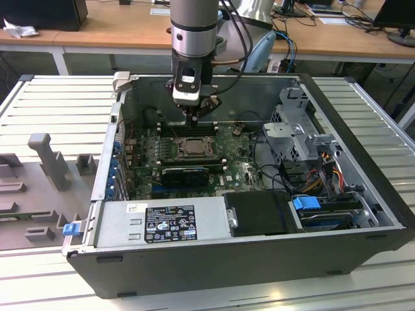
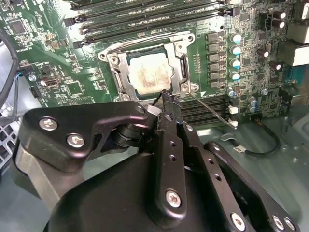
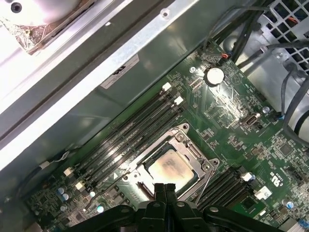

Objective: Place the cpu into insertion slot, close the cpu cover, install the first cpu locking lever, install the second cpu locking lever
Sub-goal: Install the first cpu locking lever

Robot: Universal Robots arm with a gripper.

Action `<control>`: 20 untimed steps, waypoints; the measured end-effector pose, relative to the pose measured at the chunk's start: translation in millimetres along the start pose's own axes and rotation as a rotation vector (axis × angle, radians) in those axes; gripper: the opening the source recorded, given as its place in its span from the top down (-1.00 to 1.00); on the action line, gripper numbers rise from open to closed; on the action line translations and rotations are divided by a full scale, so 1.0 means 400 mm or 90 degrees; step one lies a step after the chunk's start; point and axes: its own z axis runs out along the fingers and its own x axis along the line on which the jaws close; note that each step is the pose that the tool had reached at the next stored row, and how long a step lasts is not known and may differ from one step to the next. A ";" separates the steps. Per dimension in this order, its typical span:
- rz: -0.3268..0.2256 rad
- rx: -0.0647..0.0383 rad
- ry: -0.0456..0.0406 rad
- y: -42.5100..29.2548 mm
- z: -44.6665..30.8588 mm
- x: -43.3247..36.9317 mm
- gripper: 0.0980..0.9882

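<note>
The cpu cover (image 2: 120, 77) lies shut over the cpu (image 2: 149, 75). Exterior view: gripper (image 1: 194, 120), fingers together, empty, at its twelve o'clock; loose lever (image 2: 210, 109) seemingly needs pressing down.

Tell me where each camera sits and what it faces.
Exterior view: off the arm, looking down into the computer case; arm and gripper show.
First wrist view: on the arm, facing the chip; gripper tip shows.
Second wrist view: on the arm, facing the chip; gripper shows close.
Both wrist views share chip and gripper.
</note>
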 end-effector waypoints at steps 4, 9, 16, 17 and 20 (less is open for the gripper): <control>-0.044 0.001 0.0016 0.000 0.000 0.000 0.98; -0.099 0.001 0.0036 0.000 0.000 0.000 0.98; -0.170 0.002 0.0063 0.000 0.001 0.000 0.98; -0.181 0.002 0.0067 0.000 0.001 0.000 0.98; -0.220 0.003 0.0082 0.000 0.001 0.000 0.98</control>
